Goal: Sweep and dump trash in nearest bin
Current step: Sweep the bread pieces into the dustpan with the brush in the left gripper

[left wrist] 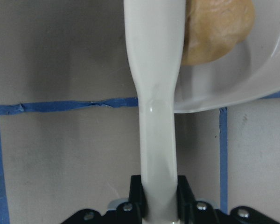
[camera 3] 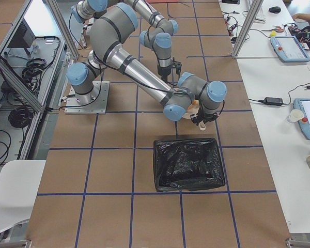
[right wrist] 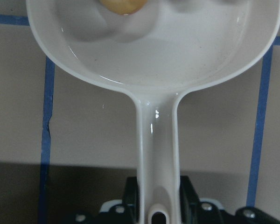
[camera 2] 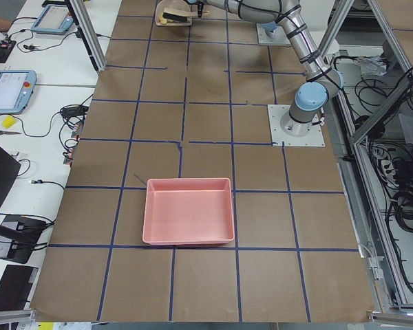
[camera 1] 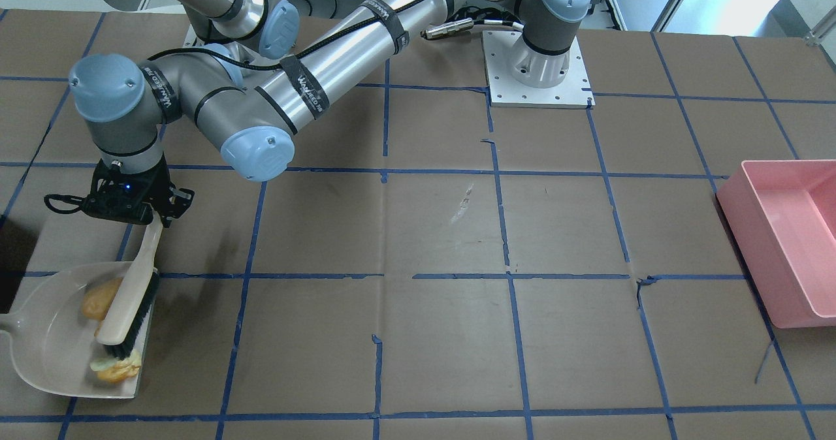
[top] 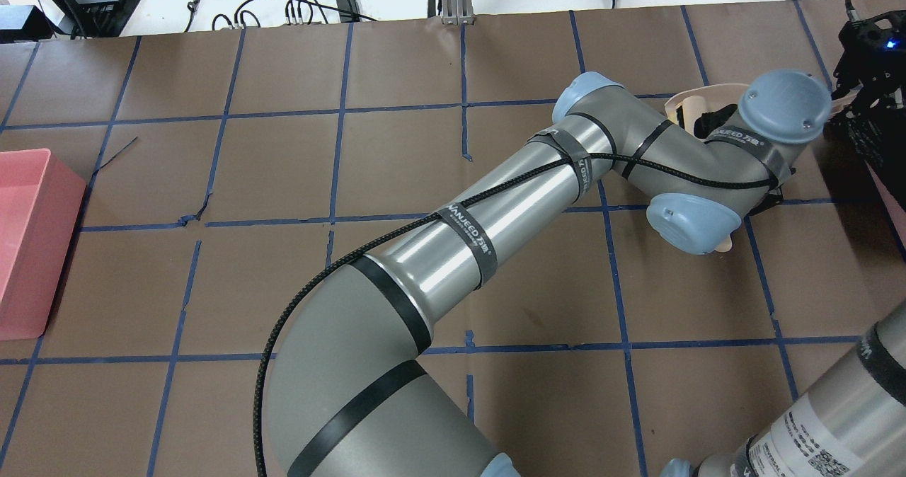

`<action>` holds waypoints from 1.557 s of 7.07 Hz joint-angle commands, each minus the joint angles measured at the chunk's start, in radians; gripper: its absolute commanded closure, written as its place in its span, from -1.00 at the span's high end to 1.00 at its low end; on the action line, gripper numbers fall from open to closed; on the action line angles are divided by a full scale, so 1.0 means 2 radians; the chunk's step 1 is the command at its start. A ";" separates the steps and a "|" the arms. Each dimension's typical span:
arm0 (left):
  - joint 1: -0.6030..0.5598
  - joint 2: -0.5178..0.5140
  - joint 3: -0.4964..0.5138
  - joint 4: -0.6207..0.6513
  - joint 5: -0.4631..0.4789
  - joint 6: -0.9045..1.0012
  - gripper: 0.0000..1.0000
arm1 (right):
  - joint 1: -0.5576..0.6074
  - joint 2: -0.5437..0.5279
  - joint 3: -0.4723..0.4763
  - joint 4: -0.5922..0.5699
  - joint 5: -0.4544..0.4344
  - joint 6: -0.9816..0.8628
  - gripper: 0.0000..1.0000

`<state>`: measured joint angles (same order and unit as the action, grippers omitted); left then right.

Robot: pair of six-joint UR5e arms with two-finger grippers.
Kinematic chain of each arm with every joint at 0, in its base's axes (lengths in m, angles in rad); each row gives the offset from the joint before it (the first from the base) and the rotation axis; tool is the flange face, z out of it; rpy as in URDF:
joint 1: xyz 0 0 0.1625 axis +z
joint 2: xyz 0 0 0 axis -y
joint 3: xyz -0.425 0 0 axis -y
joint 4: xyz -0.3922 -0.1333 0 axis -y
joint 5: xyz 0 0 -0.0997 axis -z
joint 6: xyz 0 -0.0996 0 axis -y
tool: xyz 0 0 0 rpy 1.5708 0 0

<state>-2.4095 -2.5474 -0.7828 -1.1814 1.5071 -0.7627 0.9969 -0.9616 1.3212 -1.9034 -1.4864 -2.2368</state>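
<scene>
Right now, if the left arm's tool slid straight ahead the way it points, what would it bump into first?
The left tool, shut on the brush, points almost straight down at the table; the table top beside the dustpan would likely come first. Depth is unclear.

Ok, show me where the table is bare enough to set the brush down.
Bare: the wide middle of the table, between the dustpan and the pink bin, in front of the left arm's base plate. Crowded: the dustpan corner, with the brush and trash at the pan, close to the black-bagged bin.
</scene>
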 commanded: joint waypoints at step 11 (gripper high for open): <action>0.061 0.010 0.003 -0.061 0.002 0.034 -0.99 | -0.001 0.004 0.000 -0.001 0.005 -0.005 -0.98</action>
<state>-2.2971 -2.5208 -0.7754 -1.2984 1.5163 -0.6963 0.9956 -0.9552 1.3208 -1.9052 -1.4758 -2.2471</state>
